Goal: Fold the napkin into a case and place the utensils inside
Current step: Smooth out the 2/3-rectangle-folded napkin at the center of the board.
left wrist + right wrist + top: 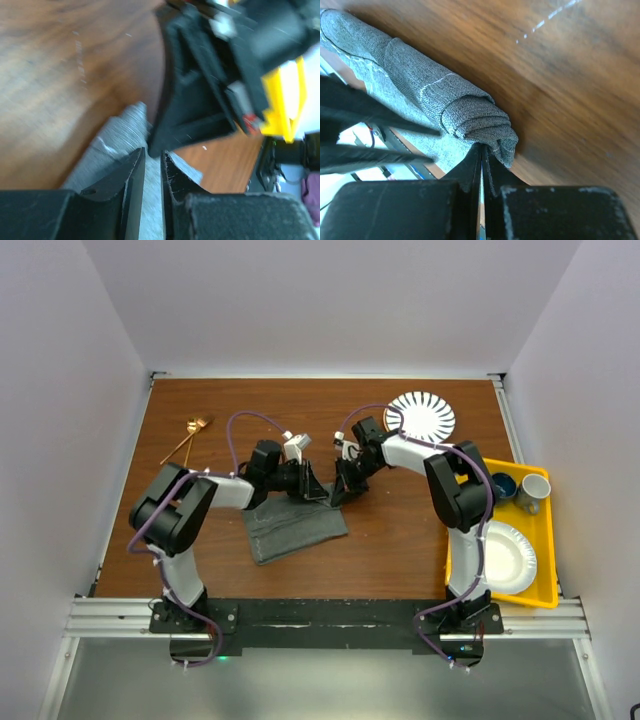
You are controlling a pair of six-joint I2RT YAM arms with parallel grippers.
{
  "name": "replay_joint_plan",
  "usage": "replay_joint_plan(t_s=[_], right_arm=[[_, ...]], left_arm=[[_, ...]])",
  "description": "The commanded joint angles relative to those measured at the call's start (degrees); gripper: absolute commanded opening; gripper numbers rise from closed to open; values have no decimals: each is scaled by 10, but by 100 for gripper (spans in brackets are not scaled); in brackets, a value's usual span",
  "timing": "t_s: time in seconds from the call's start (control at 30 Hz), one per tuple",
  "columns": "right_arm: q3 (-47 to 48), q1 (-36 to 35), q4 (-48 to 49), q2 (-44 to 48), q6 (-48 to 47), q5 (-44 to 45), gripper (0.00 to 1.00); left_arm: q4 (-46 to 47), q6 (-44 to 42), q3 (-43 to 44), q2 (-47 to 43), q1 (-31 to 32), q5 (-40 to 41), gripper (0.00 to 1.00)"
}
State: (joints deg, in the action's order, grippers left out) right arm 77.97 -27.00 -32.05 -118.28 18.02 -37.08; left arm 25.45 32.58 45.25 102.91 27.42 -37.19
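Observation:
The dark grey napkin (pixel 297 529) lies partly folded on the brown table, just in front of both grippers. My right gripper (pixel 338 496) is shut on the napkin's far right corner, and the bunched, rolled cloth (pixel 470 117) sits right at its closed tips (pixel 482 146). My left gripper (pixel 319 490) hovers close beside it, almost touching. Its jaws (pixel 152 152) stand a narrow gap apart over the napkin (pixel 122 132), with nothing pinched between them. The two gold utensils (pixel 188 438) lie together at the far left of the table, away from both arms.
A striped plate (pixel 421 415) lies at the far right of the table. A yellow tray (pixel 545 540) along the right edge holds a white paper plate (pixel 505 557) and two mugs (pixel 532 491). The right gripper's black body (pixel 200 90) fills the upper right of the left wrist view.

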Motion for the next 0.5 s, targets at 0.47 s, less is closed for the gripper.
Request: replay_joint_plan(t_s=[0.47], right_arm=[[124, 21, -111, 21, -104, -4, 23]], left_arm=[[22, 22, 51, 140, -50, -11, 34]])
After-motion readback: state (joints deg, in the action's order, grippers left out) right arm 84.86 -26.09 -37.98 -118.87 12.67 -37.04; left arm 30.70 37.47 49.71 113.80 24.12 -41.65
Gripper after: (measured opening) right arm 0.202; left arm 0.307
